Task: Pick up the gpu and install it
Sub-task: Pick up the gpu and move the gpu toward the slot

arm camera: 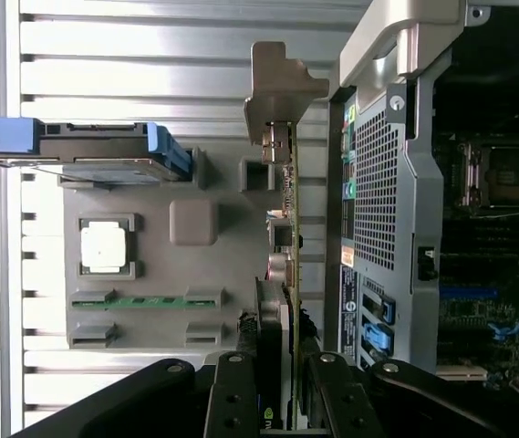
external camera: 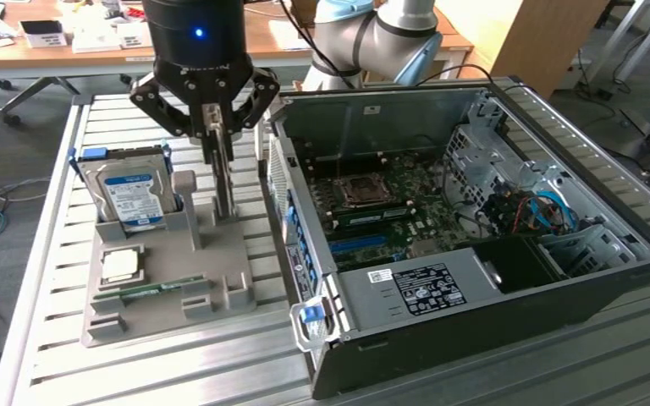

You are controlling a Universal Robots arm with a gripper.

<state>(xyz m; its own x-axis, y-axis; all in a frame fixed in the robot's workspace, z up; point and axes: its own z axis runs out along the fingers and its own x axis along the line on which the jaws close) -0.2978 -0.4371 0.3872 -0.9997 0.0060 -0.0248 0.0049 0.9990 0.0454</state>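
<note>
Item: the gpu (external camera: 224,178), a thin flat dark circuit card with a silver metal end bracket (arm camera: 282,78).
Tool: black two-finger tool (external camera: 219,135), clenched on the gpu's upper end, one finger on each face.
Location: we see the card edge-on, hanging straight below the tool over the grey moulded holder (external camera: 217,254). We cannot tell whether its lower end touches the holder.
Beside the tool: silver hard drive with blue label (external camera: 131,196), just off towards the exterior view's left. The open black computer case (external camera: 596,279) is close by on the other side.
Support: slatted metal worktop (external camera: 133,372).
Handling: we judge it light and stiff but fragile. It would twist easily if gripped off-centre.
Hold point: we would take the bare board faces near one edge, clear of the fan and the connector edge.
</note>
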